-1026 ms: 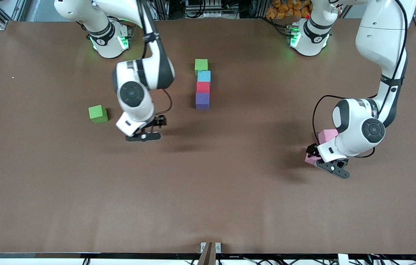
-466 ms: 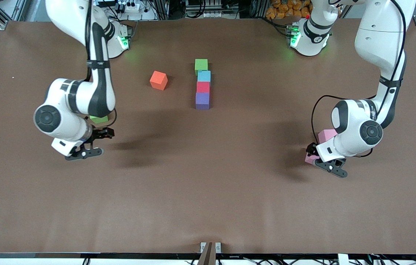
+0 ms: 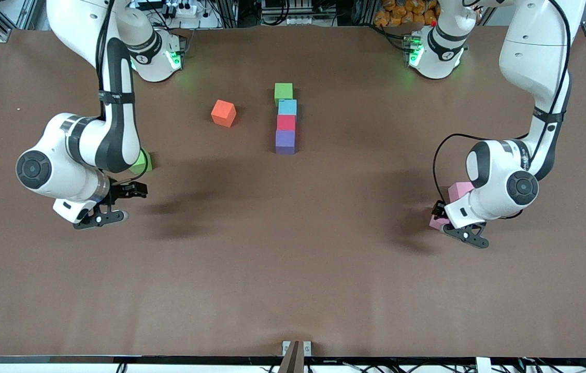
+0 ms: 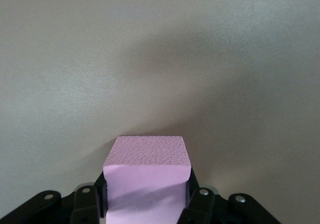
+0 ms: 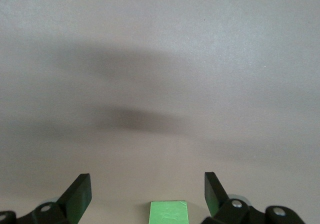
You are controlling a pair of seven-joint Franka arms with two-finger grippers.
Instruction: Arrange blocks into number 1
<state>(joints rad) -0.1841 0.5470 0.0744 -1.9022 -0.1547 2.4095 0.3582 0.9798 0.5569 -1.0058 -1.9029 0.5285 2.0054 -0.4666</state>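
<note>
Meanwhile fetching more blocks: left gripper (image 3: 451, 221) clenched on pink block (image 4: 146, 184), right gripper (image 5: 147, 194) spread over loose green block (image 5: 169, 212), needing descent.

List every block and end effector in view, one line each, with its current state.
Left end effector: shut on a pink block.
Second pink block: on the table, partly hidden by the left arm.
Right end effector: open above a green block.
Column of green block, light blue block, red block, purple block: laid in line.
Orange block: loose, beside the column.
</note>
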